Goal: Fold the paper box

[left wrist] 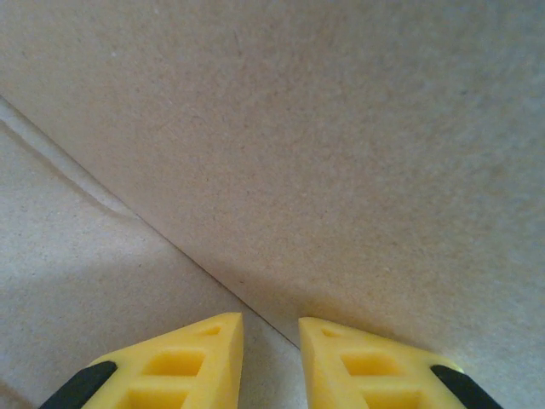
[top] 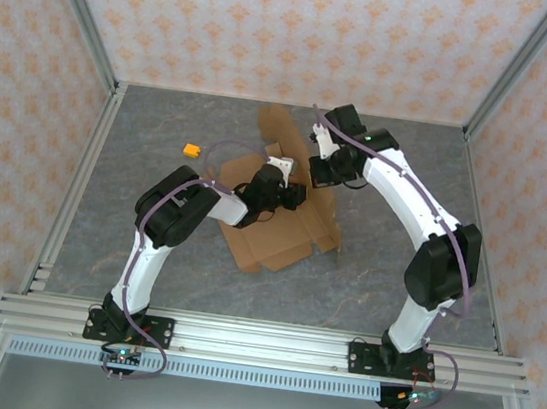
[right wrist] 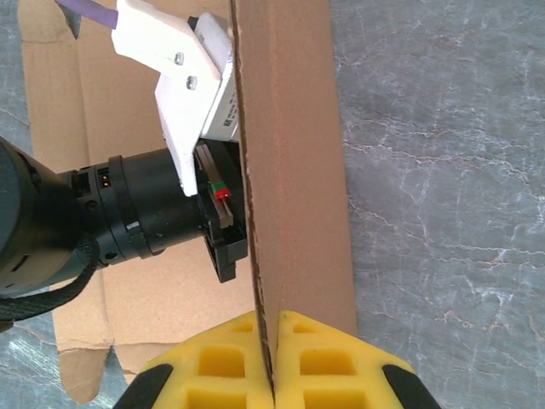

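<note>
The paper box (top: pixel 273 245) is a brown die-cut cardboard sheet lying partly flat in the middle of the table. One side panel (right wrist: pixel 294 170) stands upright, and my right gripper (right wrist: pixel 274 317) is shut on its edge, the yellow fingers pinching the cardboard between them. From above, the right gripper (top: pixel 316 170) is at the sheet's far right side. My left gripper (top: pixel 293 193) reaches in over the sheet from the left. Its yellow fingertips (left wrist: pixel 213 341) are slightly apart and open, with nothing between them, right at the crease where the flat base meets the raised panel (left wrist: pixel 341 128).
A small orange block (top: pixel 191 150) lies on the grey table to the left of the sheet. The left arm's black wrist (right wrist: pixel 128 221) sits close against the inner face of the raised panel. Patterned walls and metal rails enclose the table.
</note>
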Tool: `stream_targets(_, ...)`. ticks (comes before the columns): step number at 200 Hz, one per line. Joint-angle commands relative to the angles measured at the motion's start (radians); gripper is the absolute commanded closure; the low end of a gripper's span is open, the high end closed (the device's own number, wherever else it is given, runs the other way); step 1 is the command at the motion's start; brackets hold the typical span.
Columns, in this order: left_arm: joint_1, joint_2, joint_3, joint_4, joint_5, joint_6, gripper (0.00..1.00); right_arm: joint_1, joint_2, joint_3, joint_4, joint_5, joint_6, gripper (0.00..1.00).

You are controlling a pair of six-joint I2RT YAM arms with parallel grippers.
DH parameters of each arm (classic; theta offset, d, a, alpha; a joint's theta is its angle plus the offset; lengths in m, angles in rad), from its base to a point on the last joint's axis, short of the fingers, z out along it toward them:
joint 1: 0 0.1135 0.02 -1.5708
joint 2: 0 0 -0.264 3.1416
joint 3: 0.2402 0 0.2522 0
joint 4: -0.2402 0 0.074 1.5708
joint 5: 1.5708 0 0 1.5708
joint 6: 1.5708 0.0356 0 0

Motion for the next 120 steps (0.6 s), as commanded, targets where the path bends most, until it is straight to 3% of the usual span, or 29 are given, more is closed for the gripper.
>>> stream_targets(1, -0.026, 0.033, -0.057, -0.172, 0.002, -0.038, 0.72, 0.011, 0.034, -0.030, -0.004, 0.042, 0.025, 1.00)
stream_targets(25, -0.027, -0.001, -0.067, -0.195, 0.001, -0.025, 0.68, 0.004, 0.037, 0.020, -0.053, 0.111, -0.045, 1.00)
stream_targets(82, -0.025, -0.200, -0.190, -0.289, -0.068, 0.032, 0.49, -0.058, 0.064, 0.115, -0.142, 0.158, -0.283, 1.00)
stream_targets(120, 0.013, -0.386, -0.278, -0.457, -0.152, 0.061, 0.47, -0.066, 0.065, 0.109, -0.105, 0.230, -0.431, 1.00)
